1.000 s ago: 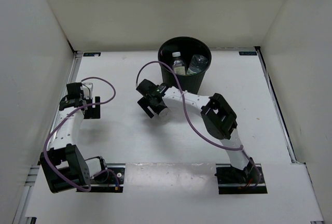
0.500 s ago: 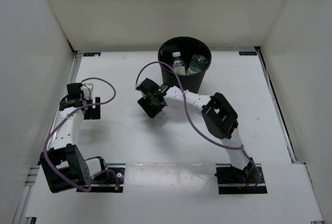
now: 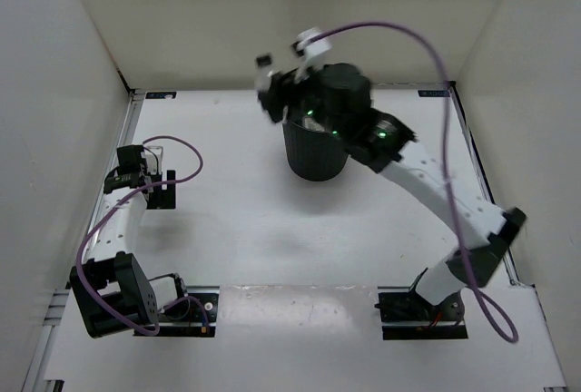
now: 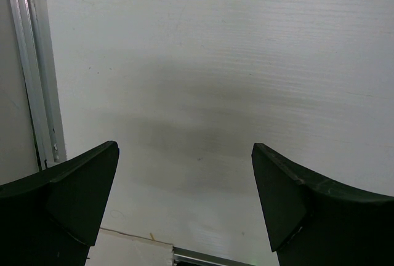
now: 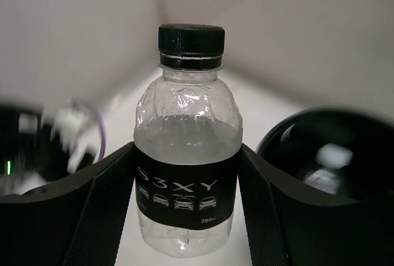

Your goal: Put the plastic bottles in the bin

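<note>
My right gripper (image 5: 188,183) is shut on a small clear plastic bottle (image 5: 188,149) with a black cap and a black label, held upright between both fingers. In the top view that gripper (image 3: 280,93) hangs raised in the air by the left rim of the black bin (image 3: 313,151). The right arm covers the bin's mouth, so what is inside is hidden. The bin's dark rim (image 5: 332,155) shows to the right of the bottle in the right wrist view. My left gripper (image 4: 184,198) is open over bare table at the far left (image 3: 138,161), with nothing between its fingers.
White walls close the table in at the back and on both sides. A metal rail (image 4: 37,69) runs along the table's left edge beside the left gripper. The right arm's purple cable (image 3: 399,34) arcs high over the bin.
The right gripper shut on the bottle low on the table in front of the bin. It then rose almost straight up with it, well above the bin's rim. The left arm stayed still.
</note>
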`<state>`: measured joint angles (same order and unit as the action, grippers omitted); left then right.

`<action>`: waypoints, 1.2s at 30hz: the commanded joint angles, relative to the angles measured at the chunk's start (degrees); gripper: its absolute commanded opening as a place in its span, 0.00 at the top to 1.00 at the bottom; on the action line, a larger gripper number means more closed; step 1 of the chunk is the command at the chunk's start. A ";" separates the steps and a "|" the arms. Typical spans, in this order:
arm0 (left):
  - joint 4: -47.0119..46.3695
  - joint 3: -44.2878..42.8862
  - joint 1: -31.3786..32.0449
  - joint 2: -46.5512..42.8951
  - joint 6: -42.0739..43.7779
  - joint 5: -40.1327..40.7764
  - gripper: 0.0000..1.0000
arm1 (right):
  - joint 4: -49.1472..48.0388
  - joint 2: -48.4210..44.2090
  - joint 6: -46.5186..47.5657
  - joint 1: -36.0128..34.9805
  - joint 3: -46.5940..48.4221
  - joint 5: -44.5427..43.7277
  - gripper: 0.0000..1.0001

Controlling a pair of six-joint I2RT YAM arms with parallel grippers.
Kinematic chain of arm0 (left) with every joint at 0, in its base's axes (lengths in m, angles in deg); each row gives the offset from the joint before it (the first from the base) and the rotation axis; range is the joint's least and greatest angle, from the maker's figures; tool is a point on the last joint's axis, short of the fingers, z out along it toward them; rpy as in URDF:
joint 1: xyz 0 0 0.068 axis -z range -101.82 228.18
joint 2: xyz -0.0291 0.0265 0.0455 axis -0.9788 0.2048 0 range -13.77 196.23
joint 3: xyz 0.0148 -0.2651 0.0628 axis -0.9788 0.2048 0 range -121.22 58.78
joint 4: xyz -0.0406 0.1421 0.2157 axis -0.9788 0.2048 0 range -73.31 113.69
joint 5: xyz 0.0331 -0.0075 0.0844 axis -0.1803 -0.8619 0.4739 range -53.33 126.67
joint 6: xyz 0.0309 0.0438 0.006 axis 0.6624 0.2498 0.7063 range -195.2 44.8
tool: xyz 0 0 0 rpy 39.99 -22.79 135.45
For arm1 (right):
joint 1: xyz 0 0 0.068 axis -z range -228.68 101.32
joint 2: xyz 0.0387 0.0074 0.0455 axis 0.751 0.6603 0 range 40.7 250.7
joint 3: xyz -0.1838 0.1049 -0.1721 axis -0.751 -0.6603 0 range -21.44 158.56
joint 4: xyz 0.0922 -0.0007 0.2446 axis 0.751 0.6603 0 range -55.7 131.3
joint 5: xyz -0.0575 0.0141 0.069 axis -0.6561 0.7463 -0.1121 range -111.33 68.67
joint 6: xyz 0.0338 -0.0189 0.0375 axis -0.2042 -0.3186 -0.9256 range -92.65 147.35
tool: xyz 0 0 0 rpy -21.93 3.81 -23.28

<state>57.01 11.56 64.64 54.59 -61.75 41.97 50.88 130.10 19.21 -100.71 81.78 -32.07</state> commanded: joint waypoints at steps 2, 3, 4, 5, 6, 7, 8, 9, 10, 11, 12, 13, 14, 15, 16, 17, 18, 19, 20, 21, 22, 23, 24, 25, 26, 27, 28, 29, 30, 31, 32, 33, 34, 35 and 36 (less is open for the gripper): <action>0.11 -0.50 -0.26 -0.51 -0.45 -0.55 0.00 | -7.29 1.89 1.03 6.03 1.68 -16.77 0.80; 0.11 -0.50 -0.26 -0.51 -0.45 -0.55 0.00 | -3.09 3.91 -2.28 7.89 5.99 -15.90 0.80; 0.11 -0.50 -0.26 -0.51 -0.45 -0.55 0.00 | 2.26 6.54 -4.32 9.65 11.16 -14.58 0.80; 0.11 -0.50 -0.26 -0.51 -0.45 -0.55 0.00 | 11.98 11.70 -5.56 12.10 16.43 -14.57 0.80; 0.11 -0.50 -0.26 -0.51 -0.45 -1.08 0.00 | 15.38 13.76 -5.57 12.74 23.88 -13.87 0.80; 0.11 -0.50 -0.26 -0.51 -0.45 -1.08 0.00 | 17.85 15.34 -5.57 12.74 25.78 -13.87 0.80; 0.11 -0.50 -0.26 -0.51 -0.45 -1.08 0.00 | 19.09 16.32 -5.05 13.27 25.80 -14.56 0.79; 0.11 -0.50 -0.26 -0.51 -0.45 -1.08 0.00 | 19.10 16.33 -4.26 13.27 25.19 -14.57 0.78; 0.11 -0.50 -0.26 -0.51 -0.45 -1.08 0.00 | 19.11 16.33 -4.25 13.27 23.54 -13.87 0.77; 0.11 -0.50 -0.26 -0.51 -0.45 -1.08 0.00 | 19.11 16.33 -4.25 13.27 22.56 -13.34 0.72; 0.11 -0.50 -0.26 0.02 -0.45 -1.08 0.00 | 19.11 16.33 -4.25 13.27 21.68 -12.64 0.67; 0.11 -0.50 -0.26 0.02 -0.45 -1.08 0.00 | 19.63 15.63 -5.99 13.27 20.72 -11.94 0.64; 0.11 -0.50 -0.26 0.02 -0.45 -1.08 0.00 | 19.63 14.84 -6.70 13.27 18.36 -11.93 0.52; 0.11 -0.50 -0.26 0.02 -0.45 -1.08 0.00 | 19.63 14.83 -7.23 13.27 17.38 -11.93 0.43; 0.11 -0.50 -0.26 0.02 -0.45 -1.08 0.00 | 19.63 14.22 -7.24 13.79 16.67 -11.32 0.33; 0.11 -0.50 -0.26 0.02 -0.45 -1.08 0.00 | 19.63 14.22 -7.24 13.80 16.66 -10.62 0.22; 0.11 -0.50 -0.26 0.02 -0.45 -1.08 0.00 | 19.63 14.22 -7.24 13.80 16.14 -8.96 0.01; 0.11 0.02 -0.26 0.02 -0.45 -1.08 0.00 | 19.63 13.61 -6.72 13.80 16.14 -7.99 0.01; 0.11 0.02 -0.26 0.02 -0.45 -1.08 0.00 | 19.63 13.60 -6.71 13.80 16.66 -7.98 0.01; 0.11 0.02 -0.26 0.02 -0.45 -1.08 0.00 | 19.63 12.91 -6.19 13.80 16.66 -7.98 0.01; 0.11 0.02 -0.26 0.02 -0.45 -1.08 0.00 | 19.63 12.03 -5.49 13.80 17.45 -7.98 0.01; 0.11 0.02 -0.26 0.02 -0.45 -1.08 0.00 | 19.63 11.41 -5.48 13.28 17.45 -8.67 0.01; 0.11 0.02 -0.26 0.02 -0.45 -1.08 0.00 | 19.63 10.01 -5.48 13.27 17.45 -9.20 0.01; 0.11 0.02 -0.26 0.02 -0.45 -1.08 0.00 | 19.63 9.13 -5.48 13.27 17.45 -9.21 0.01; 0.11 0.02 -0.26 0.02 -0.45 -1.08 0.00 | 19.63 8.16 -4.87 13.27 17.45 -9.82 0.01; 0.11 0.02 -0.26 0.02 -0.45 -1.08 0.00 | 20.24 5.63 -4.87 13.27 16.67 -11.13 0.01; 0.11 0.02 -0.26 0.02 -0.45 -1.08 0.00 | 20.25 4.13 -4.87 13.27 15.79 -12.10 0.01; 0.11 0.02 -0.26 0.02 -0.45 -1.08 0.00 | 21.03 2.54 -4.87 13.27 14.57 -13.07 0.01; 0.11 0.02 -0.26 0.02 -0.45 -1.08 0.00 | 21.65 -0.87 -4.87 15.27 11.42 -13.86 0.01; 0.11 0.02 -0.26 -0.50 -0.45 -1.08 0.00 | 23.48 -2.55 -5.65 16.51 9.65 -14.48 0.01; 0.11 0.55 -0.26 -0.51 -0.45 -1.08 0.00 | 24.72 -4.31 -7.57 18.18 7.54 -15.09 0.01; 0.11 0.55 -0.26 -0.51 -0.45 -1.08 0.00 | 25.95 -7.63 -8.72 22.37 5.26 -15.10 0.01; 0.11 0.55 -0.26 -0.51 -0.45 -1.08 0.00 | 28.05 -9.32 -9.86 24.93 -0.33 -14.05 0.01; 0.11 1.07 -0.26 -0.51 -0.45 -1.08 0.00 | 29.03 -10.90 -11.09 27.74 -3.35 -12.74 0.01; 0.11 1.08 -0.26 -0.51 -0.45 -1.08 0.00 | 30.08 -13.44 -13.63 33.86 -6.16 -10.90 0.01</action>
<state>57.01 11.67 64.64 55.14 -61.75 41.79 74.59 119.37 10.62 -76.01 82.50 -43.81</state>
